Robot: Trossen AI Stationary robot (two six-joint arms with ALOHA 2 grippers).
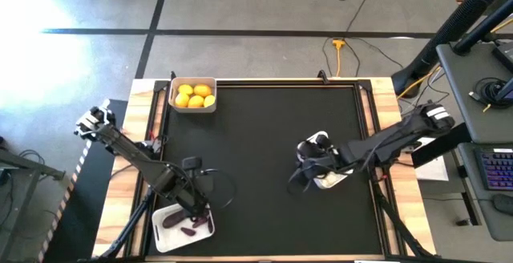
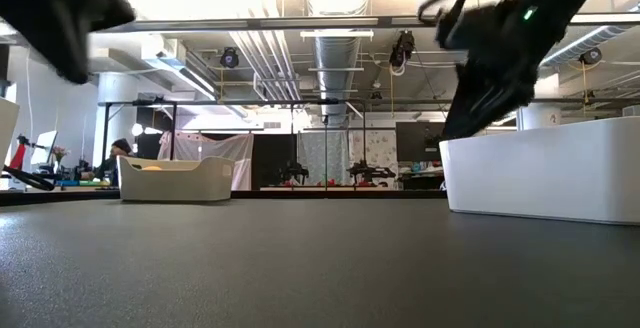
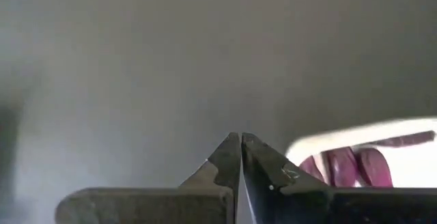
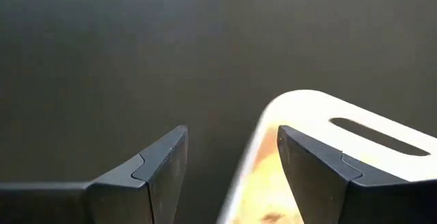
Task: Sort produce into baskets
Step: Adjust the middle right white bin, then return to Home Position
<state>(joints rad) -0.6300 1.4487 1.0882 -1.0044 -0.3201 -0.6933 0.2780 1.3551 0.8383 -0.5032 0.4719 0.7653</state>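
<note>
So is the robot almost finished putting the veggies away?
Looks nearly done. The yellow fruits sit in the far basket and the purple eggplants in the near basket. The black mat has no loose produce. The left hand is shut and empty; the right hand is open over the third basket.

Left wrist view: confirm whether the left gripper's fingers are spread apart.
No, the left gripper's fingers meet tip to tip.

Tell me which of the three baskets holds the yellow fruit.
The pale rectangular basket at the table's far left corner, filled with yellow round fruits. The near-left white basket holds purple eggplants; the third sits under the right arm.
</note>
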